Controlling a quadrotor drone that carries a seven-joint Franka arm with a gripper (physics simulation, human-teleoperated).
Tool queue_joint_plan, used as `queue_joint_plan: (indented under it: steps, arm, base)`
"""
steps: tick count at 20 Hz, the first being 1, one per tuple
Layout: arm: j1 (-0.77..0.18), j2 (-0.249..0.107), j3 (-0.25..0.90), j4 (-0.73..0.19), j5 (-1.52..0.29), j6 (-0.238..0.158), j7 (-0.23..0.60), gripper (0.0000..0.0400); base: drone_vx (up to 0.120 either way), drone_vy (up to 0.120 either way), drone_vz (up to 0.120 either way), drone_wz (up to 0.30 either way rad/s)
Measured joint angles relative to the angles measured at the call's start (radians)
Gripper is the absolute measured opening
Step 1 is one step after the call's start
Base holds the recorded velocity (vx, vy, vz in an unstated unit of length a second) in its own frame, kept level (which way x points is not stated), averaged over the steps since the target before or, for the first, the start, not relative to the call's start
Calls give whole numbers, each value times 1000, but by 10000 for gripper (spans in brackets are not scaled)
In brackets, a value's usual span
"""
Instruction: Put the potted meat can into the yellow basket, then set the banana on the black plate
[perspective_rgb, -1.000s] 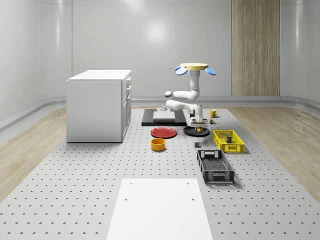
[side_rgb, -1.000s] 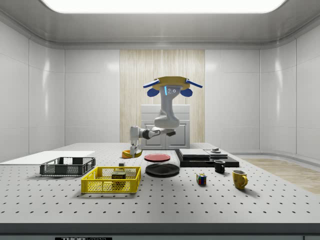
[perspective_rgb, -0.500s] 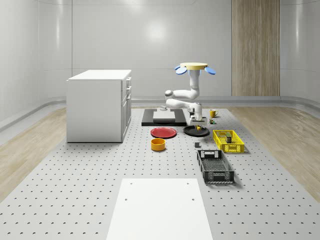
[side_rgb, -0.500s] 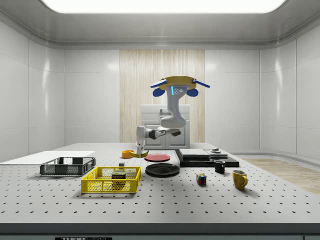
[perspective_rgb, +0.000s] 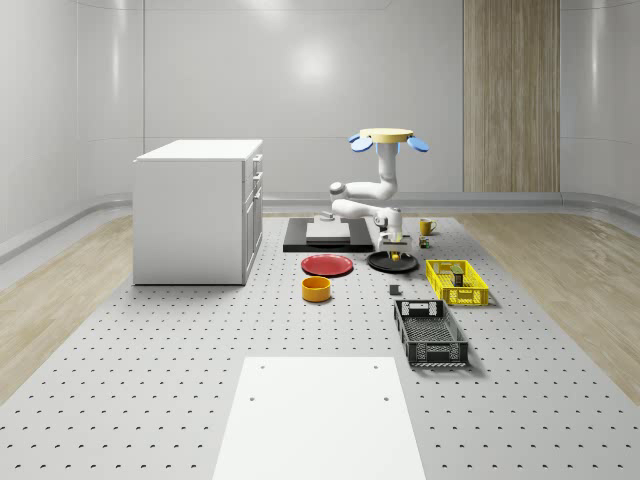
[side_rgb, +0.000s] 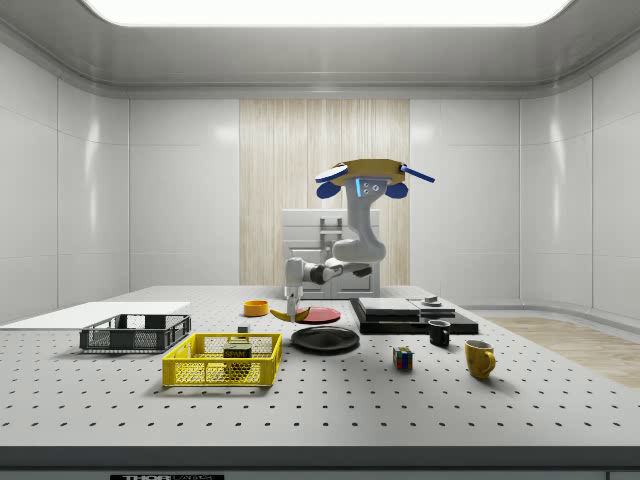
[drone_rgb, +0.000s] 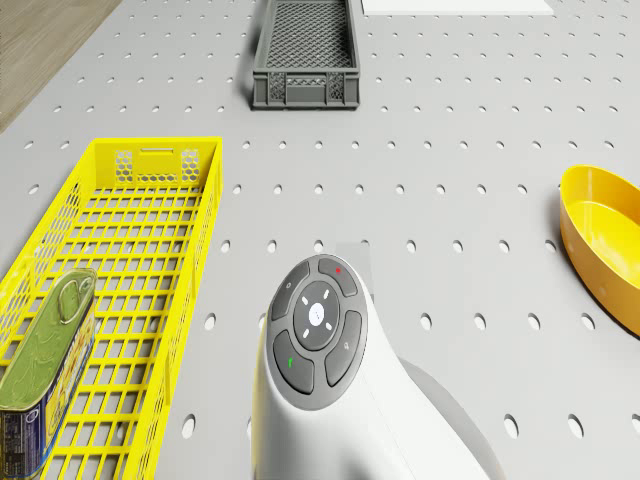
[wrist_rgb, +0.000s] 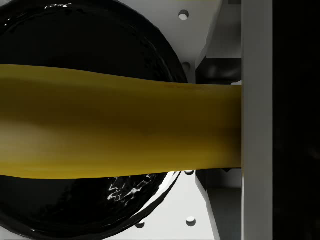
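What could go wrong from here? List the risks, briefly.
1. The banana, held in the pincer, is only partly over the black plate, and one end passes its rim. If released like this, it might tip off.
2. The drone hovers tilted above the table, so sway could shift the drop.

Potted meat can (drone_rgb: 45, 375): blue-labelled tin with greenish-gold top, lying tilted inside the yellow basket (drone_rgb: 150, 165), near the middle. Yellow basket: open mesh crate on the perforated table. Banana (wrist_rgb: 120, 127): yellow, held level in the gripper (side_rgb: 293, 311), above the edge of the glossy black plate (wrist_rgb: 75, 30), apart from it in the side view.
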Motion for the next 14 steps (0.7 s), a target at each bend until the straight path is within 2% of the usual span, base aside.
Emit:
queue_joint_plan:
  steps: [14]
  arm:
    - [-2,-5,1,0,2,4,2,197]
  base:
    - [-120,0,0,0]
